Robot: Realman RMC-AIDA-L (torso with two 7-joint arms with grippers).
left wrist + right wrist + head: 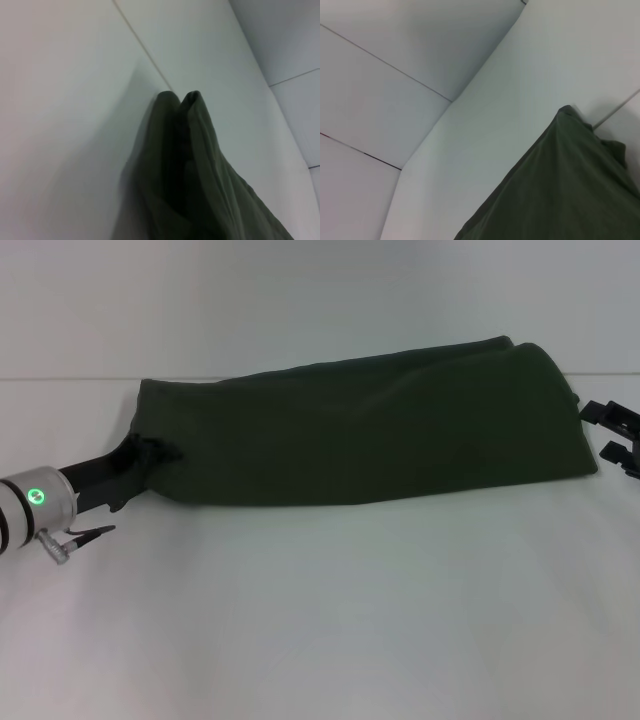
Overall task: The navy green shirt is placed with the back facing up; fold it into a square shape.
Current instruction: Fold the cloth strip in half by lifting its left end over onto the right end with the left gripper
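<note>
1 navy green shirt (pixel 370 430) on the white table (pixel 320 620), folded into a long band running left-right across the far-middle of the table, right end higher and farther than the left. Plain fabric showing, no lettering visible.

2 grippers. Left gripper (pixel 150 455) at the shirt's left end, near-left corner: black fingers go into the bunched cloth there, so it is still closing on the fabric; fingertips hidden by the cloth. Silver wrist w/ 1 green light sits at the left edge.

Right gripper (pixel 612 438) just beside the shirt's right end, at the right edge of head view; jaws apart, holding nothing, black fingers clear of the cloth.

Left wrist view: shirt (pixel 200 175) w/ 2 folded layers peaking side by side. Right wrist view: shirt (pixel 570 190) edge on table.
</note>
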